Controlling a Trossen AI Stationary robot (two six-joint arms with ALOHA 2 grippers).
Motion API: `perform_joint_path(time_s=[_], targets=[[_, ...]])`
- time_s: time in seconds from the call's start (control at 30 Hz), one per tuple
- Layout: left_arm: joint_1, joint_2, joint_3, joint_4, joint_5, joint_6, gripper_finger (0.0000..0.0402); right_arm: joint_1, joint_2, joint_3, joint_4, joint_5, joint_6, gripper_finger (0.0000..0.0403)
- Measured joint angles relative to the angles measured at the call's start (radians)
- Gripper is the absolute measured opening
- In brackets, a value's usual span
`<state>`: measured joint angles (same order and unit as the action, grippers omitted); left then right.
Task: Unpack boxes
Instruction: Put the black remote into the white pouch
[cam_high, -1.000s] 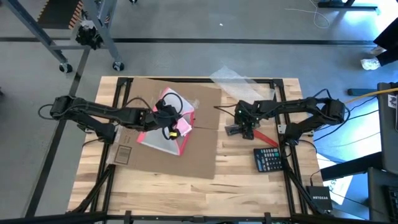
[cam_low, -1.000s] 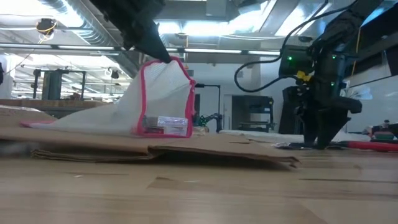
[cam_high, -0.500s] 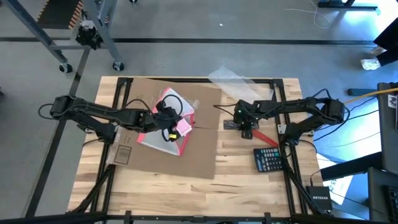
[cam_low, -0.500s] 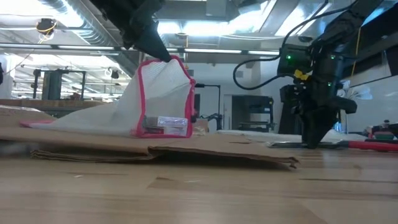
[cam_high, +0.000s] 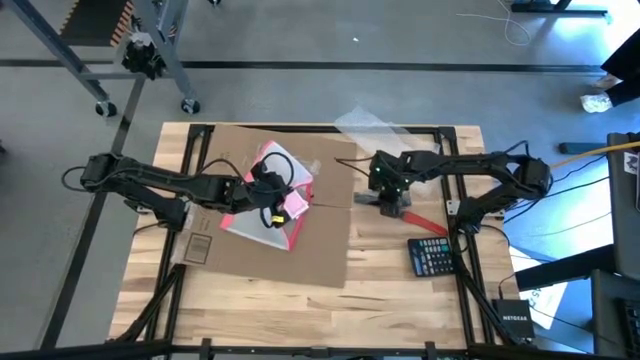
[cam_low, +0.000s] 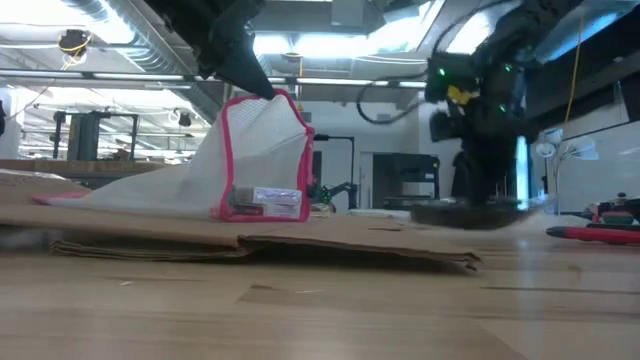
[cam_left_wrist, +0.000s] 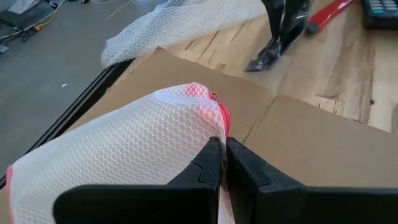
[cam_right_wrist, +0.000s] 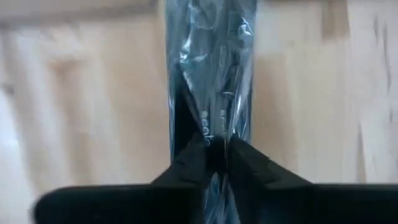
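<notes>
— Right gripper (cam_high: 385, 197) is pinching a dark plastic-wrapped item (cam_right_wrist: 211, 74), fingers closed tight on it, lifting it just off the table (cam_high: 300, 310) beside the cardboard edge.

— And the left gripper (cam_left_wrist: 224, 163)?

— Clamping the top of the white mesh pouch (cam_high: 268, 198) w/ pink trim, holding it up over the box. Small packet (cam_low: 268, 201) is sitting inside the pouch.

— Where's the box (cam_high: 310, 250)?

— Lying flattened across the table's middle, pouch resting on it, flap running toward the right arm.

— Tips for the right side?

— Wrap is looking slippery and floppy, so I'm thinking slow carry, keeping grip firm, no jerks. Probably steer clear of the red-handled tool (cam_high: 428, 222) and calculator (cam_high: 432, 257) nearby.

— Risks?

— Item sliding out of the film, or catching the cardboard edge. Left should be staying put, imo, so the pouch isn't tipping.
</notes>
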<state>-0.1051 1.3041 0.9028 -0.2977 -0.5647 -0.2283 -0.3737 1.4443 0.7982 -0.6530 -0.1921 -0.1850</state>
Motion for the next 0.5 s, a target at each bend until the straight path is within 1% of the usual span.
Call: perform_joint_path(time_s=[0.07, 0.1, 0.3, 0.43, 0.5], targets=[[0.001, 0.0, 0.0, 0.001, 0.0, 0.0, 0.0008, 0.004, -0.001, 0.025, -0.02, -0.022, -0.001, 0.0016], [0.002, 0.0, 0.0, 0.001, 0.0, 0.0, 0.0008, 0.012, -0.001, 0.034, -0.022, -0.023, -0.001, 0.001], [0.002, 0.0, 0.0, 0.002, 0.0, 0.005, 0.0008, 0.087, -0.002, 0.06, 0.049, -0.009, 0.052, 0.0018], [0.002, 0.0, 0.0, 0.01, 0.0, 0.005, 0.0008, 0.168, -0.003, 0.072, 0.161, -0.01, 0.149, 0.0005], [0.002, 0.0, 0.0, 0.032, 0.0, 0.007, 0.0008, 0.207, 0.0, 0.074, 0.253, -0.01, 0.216, 0.0005]])
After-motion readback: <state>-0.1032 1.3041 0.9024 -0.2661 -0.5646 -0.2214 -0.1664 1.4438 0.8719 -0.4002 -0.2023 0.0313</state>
